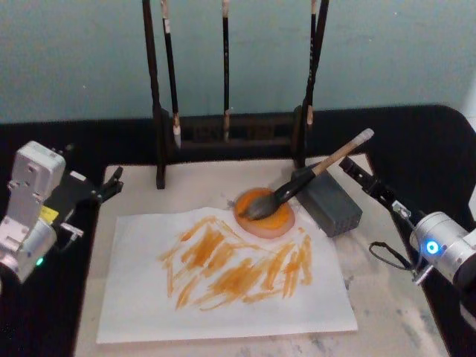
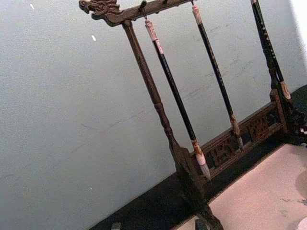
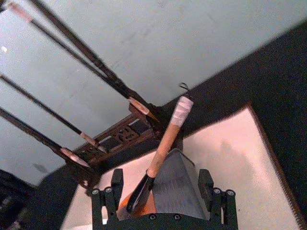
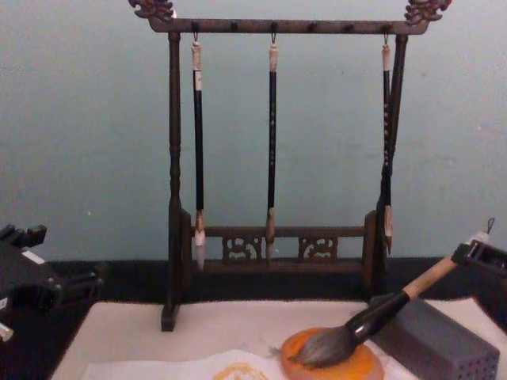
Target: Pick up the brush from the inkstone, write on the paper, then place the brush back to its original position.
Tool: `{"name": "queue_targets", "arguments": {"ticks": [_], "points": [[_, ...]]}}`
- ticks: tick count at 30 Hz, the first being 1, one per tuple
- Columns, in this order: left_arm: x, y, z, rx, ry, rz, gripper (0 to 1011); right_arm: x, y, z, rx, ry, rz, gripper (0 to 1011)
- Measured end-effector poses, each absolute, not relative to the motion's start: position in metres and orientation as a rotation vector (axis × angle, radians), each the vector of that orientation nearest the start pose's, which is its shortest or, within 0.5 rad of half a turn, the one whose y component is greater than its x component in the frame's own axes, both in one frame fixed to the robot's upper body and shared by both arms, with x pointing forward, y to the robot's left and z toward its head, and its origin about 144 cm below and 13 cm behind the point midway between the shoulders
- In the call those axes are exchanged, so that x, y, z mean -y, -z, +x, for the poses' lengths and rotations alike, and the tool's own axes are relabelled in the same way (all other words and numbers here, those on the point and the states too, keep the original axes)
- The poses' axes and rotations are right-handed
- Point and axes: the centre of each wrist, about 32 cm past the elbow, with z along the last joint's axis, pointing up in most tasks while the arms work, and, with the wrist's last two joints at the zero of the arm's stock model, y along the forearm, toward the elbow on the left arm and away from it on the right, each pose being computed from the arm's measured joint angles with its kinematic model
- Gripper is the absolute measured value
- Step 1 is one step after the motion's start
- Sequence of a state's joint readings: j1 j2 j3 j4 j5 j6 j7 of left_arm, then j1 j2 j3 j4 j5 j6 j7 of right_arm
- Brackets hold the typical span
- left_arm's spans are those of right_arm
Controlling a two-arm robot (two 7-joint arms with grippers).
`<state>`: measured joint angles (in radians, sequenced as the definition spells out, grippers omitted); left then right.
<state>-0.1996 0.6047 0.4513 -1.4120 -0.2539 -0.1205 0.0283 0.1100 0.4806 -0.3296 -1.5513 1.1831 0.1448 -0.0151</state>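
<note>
Brush (image 1: 297, 186): one, thick, tan wooden handle, bushy bristles on the inkstone (image 1: 265, 216), frame centre
Paper (image 1: 223, 297): one white sheet, orange strokes, lower centre
Hanging brushes (image 4: 272, 142): three, thin, dark
Right pincer (image 1: 361, 175): fingers apart, right of frame
Left pincer (image 1: 111, 182): left edge, fingers apart

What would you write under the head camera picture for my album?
The big brush rests bristles-down in the orange inkstone, handle propped on a grey block, beside paper streaked with orange strokes.
</note>
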Motion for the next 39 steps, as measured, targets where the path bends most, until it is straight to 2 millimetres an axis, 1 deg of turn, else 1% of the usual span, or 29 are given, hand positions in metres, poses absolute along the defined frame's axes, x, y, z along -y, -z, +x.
{"name": "queue_targets", "arguments": {"ticks": [2,3,4,5,8,13,18,26,39], "points": [[-0.310,-1.140,0.489,0.285,-1.248,0.305,1001,0.270,-1.157,0.471,-0.666,1.228,0.249,1000],[-0.310,-1.140,0.489,0.285,-1.248,0.305,1001,0.266,-1.158,0.468,-0.604,1.242,0.226,1000],[-0.310,-1.140,0.489,0.285,-1.248,0.305,1001,0.266,-1.158,0.468,-0.604,1.242,0.226,1000],[-0.310,-1.140,0.489,0.285,-1.248,0.304,1001,0.262,-1.157,0.466,-0.540,1.257,0.198,1000],[-0.310,-1.140,0.489,0.285,-1.248,0.304,1001,0.254,-1.155,0.463,-0.427,1.284,0.146,1000],[-0.310,-1.140,0.489,0.285,-1.248,0.305,1001,0.242,-1.147,0.466,-0.261,1.332,0.061,1000],[-0.310,-1.140,0.489,0.285,-1.248,0.304,1001,0.236,-1.137,0.471,-0.167,1.358,-0.004,1000],[-0.310,-1.140,0.489,0.285,-1.248,0.304,1001,0.234,-1.126,0.473,-0.090,1.366,-0.053,1000],[-0.310,-1.140,0.489,0.285,-1.248,0.305,1001,0.235,-1.126,0.473,-0.091,1.365,-0.051,1000]]}}
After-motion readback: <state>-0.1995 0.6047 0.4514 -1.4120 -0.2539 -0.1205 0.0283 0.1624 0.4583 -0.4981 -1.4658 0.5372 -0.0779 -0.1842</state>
